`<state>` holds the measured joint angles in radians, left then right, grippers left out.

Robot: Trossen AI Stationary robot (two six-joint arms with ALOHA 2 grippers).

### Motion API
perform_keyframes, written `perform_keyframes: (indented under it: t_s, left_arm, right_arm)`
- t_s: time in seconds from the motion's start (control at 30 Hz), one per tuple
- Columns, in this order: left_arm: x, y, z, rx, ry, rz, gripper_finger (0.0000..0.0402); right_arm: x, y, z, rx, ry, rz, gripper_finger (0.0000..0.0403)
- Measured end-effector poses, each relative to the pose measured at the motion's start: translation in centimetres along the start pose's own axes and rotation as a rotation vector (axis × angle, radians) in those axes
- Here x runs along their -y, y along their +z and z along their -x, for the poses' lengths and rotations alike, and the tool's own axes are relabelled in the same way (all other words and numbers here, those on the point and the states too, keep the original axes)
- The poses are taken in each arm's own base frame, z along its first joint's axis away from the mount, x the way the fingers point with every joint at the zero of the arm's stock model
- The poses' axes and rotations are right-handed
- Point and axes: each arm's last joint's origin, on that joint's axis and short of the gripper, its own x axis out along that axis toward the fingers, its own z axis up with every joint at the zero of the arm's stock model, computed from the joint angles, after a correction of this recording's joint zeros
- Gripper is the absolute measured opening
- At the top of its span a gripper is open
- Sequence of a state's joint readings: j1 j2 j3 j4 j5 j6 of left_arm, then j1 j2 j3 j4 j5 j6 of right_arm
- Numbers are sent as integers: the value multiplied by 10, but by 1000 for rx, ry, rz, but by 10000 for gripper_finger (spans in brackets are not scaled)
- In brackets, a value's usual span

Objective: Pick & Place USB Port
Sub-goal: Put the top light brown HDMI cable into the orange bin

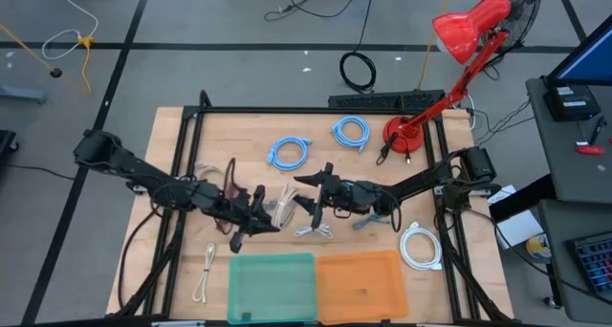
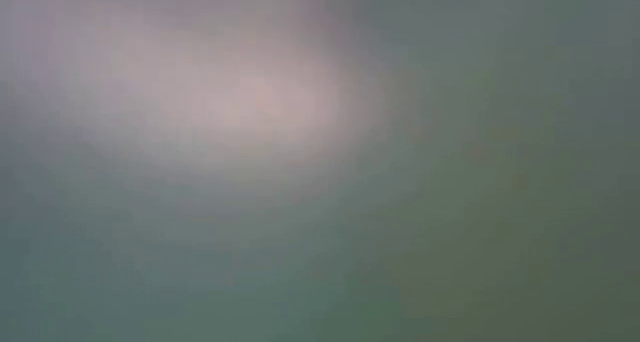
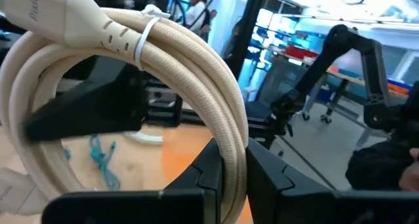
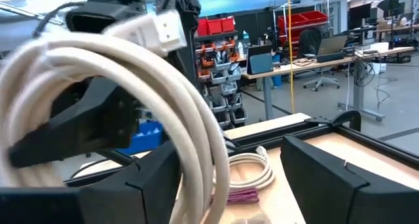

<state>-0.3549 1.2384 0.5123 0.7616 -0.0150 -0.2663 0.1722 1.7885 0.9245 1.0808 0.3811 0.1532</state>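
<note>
The beige braided USB cable (image 1: 285, 205) is a tied coil held up between my two grippers at mid-table. In the left wrist view the coil (image 3: 163, 47) arches over my left gripper (image 3: 234, 168), which is shut on it. Its white plug (image 4: 163, 29) shows in the right wrist view. My right gripper (image 1: 306, 198) faces it from the table's right and is open. The coil's strands (image 4: 196, 139) pass between its fingers, close to one finger (image 4: 154, 181); I cannot tell whether they touch. My left gripper pinches the coil's bundled strands (image 3: 230, 142) between its two fingers, on one side of the loop. The fingers lie across the strands and come roughly level from the table's left. The loop stands up beyond the fingers, held off the table.
A green bin (image 1: 273, 287) and an orange bin (image 1: 361, 284) sit at the near edge. Two blue cable coils (image 1: 287, 152) (image 1: 351, 131) lie farther back, with a white coil (image 1: 419, 246) at right and a cream cable (image 1: 206, 270) at left. A red lamp (image 1: 411, 131) stands at far right. The low view is blocked.
</note>
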Motion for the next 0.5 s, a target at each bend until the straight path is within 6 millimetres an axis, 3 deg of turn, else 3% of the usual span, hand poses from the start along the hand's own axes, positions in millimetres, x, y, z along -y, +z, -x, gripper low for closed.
perform_keyframes:
  t_s: [0.27,0.5]
  left_arm:
    - [0,1,-18,-23,1,-6,40]
    - [-1,0,-16,-55,47,-3,41]
  right_arm:
    - [0,-2,0,-18,-7,-11,228]
    - [-2,-5,1,-41,-8,-10,119]
